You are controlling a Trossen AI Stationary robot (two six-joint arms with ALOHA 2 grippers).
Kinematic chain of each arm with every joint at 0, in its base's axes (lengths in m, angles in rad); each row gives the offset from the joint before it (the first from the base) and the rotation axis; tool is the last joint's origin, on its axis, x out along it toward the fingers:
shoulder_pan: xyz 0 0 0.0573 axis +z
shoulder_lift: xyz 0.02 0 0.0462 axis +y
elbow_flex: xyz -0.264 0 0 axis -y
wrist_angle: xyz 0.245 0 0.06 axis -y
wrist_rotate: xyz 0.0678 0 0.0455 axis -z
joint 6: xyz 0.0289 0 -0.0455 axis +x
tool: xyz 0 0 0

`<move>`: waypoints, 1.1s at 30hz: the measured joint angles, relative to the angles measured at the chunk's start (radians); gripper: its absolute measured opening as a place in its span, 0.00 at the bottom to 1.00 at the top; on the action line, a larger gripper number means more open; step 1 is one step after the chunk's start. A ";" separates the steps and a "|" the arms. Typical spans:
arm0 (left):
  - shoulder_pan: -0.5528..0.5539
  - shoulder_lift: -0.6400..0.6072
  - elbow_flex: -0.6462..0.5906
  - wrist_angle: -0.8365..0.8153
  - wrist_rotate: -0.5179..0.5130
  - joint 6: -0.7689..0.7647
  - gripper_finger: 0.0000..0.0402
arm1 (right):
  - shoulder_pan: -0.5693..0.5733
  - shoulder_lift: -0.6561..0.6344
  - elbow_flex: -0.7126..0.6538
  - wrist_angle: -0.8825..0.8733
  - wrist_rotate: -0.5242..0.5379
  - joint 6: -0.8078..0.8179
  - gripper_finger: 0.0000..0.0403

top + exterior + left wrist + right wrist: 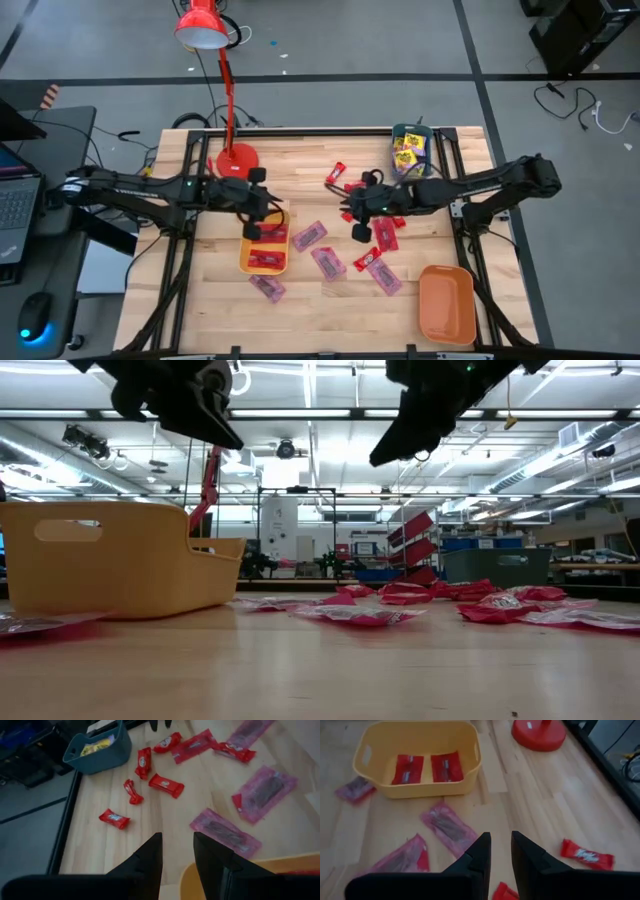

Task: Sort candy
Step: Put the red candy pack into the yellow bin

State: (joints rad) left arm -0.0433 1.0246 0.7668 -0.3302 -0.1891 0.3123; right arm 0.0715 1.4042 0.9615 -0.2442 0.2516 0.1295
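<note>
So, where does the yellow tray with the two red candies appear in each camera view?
High view: yellow tray at lower left of centre, beneath the left gripper.
Low view: yellow tray at far left, seen from the side; its contents are hidden.
Left wrist view: only a piece of its rim shows at the bottom.
Right wrist view: top left, two red candies inside.
Shared landmark: the red lamp base.

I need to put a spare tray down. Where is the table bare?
Bare wood lies along the near edge between the yellow tray and the orange tray, and in the far middle between the lamp base and the teal tray. The centre is crowded with candy.
</note>
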 joint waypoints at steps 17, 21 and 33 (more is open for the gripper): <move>-0.003 -0.212 -0.245 0.406 0.080 0.088 0.28 | 0.073 0.225 0.000 0.092 -0.066 0.185 0.16; -0.002 -0.208 -0.280 0.509 0.073 0.130 0.28 | 0.100 0.262 0.000 0.135 -0.071 0.193 0.19; 0.009 -0.203 -0.338 0.518 0.025 0.042 0.28 | 0.146 0.391 0.001 0.244 -0.065 0.193 0.31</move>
State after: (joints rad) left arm -0.0345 0.8215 0.4283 0.1877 -0.1642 0.3538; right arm 0.2180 1.7956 0.9623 -0.0007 0.1864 0.3227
